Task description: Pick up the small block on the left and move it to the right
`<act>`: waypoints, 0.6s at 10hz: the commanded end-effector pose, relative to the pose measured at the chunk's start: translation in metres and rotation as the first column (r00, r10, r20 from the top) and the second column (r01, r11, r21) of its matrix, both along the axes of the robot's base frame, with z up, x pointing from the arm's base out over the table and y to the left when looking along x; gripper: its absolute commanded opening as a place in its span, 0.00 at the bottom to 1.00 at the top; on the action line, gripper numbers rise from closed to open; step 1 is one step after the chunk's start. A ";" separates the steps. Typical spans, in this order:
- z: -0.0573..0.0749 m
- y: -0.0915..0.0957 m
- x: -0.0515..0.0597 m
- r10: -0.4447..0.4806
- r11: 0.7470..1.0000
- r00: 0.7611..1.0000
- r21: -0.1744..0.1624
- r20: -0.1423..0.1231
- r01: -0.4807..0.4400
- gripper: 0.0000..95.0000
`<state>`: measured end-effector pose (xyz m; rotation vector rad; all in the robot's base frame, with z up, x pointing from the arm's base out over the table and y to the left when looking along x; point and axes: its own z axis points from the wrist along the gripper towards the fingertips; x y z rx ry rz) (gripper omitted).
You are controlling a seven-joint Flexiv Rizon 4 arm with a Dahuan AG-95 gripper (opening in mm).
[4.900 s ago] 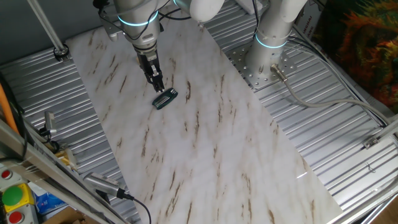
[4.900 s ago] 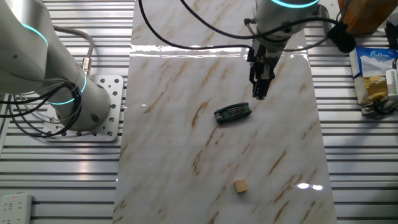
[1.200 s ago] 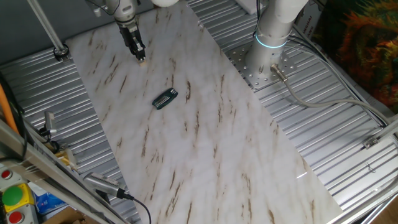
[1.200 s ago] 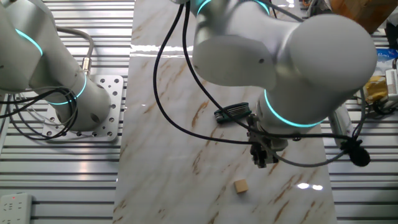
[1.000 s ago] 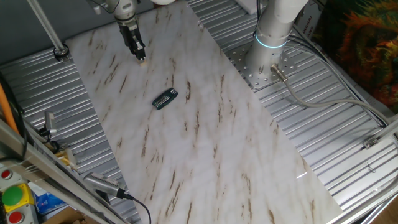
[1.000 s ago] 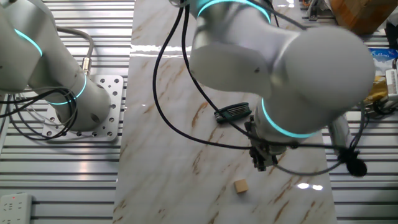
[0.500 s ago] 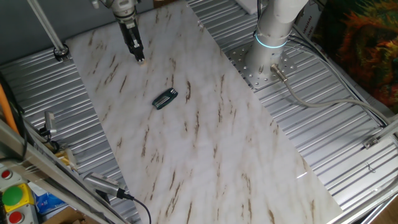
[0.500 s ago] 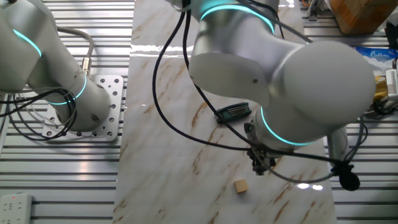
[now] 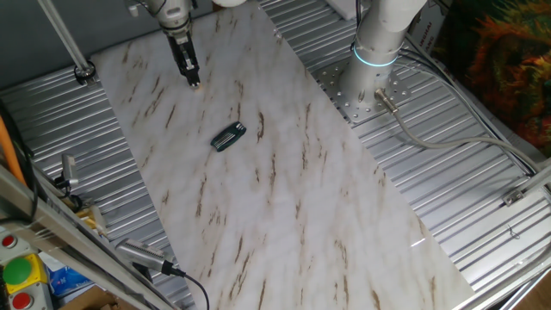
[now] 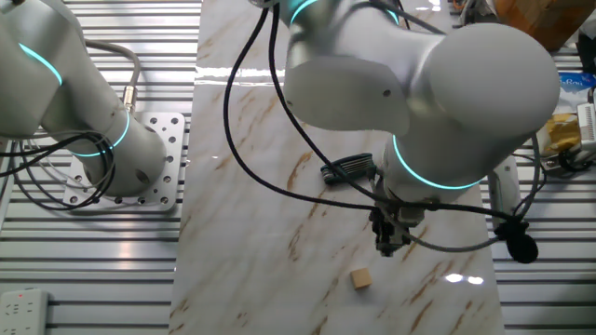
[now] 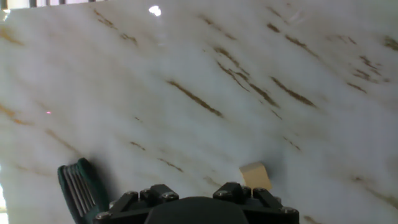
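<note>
The small block is a tiny tan cube lying on the marble board. In the hand view it sits low and right of centre. My gripper hangs well above the board, a short way from the block and not touching it. Its fingers are partly open and hold nothing. In the one fixed view the gripper points down at the board's far left corner, and its fingers mostly hide the block. In the hand view only the dark base of the hand shows, not the fingertips.
A flat dark oblong piece with a greenish edge lies mid-board; it also shows in the one fixed view and the hand view. A second arm's base stands beside the board. Ribbed metal surrounds the board.
The gripper has moved from beside the dark oblong piece to the block's end of the board. Over the last second it has barely shifted. The block has not moved.
</note>
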<state>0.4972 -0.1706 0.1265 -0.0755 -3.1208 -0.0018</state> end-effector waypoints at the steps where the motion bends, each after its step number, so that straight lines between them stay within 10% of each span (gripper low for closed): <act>1: -0.007 -0.007 -0.001 0.022 1.000 1.000 0.017 0.005 -0.022 0.60; 6: -0.019 -0.032 -0.004 0.073 0.997 0.997 0.017 0.009 -0.073 0.60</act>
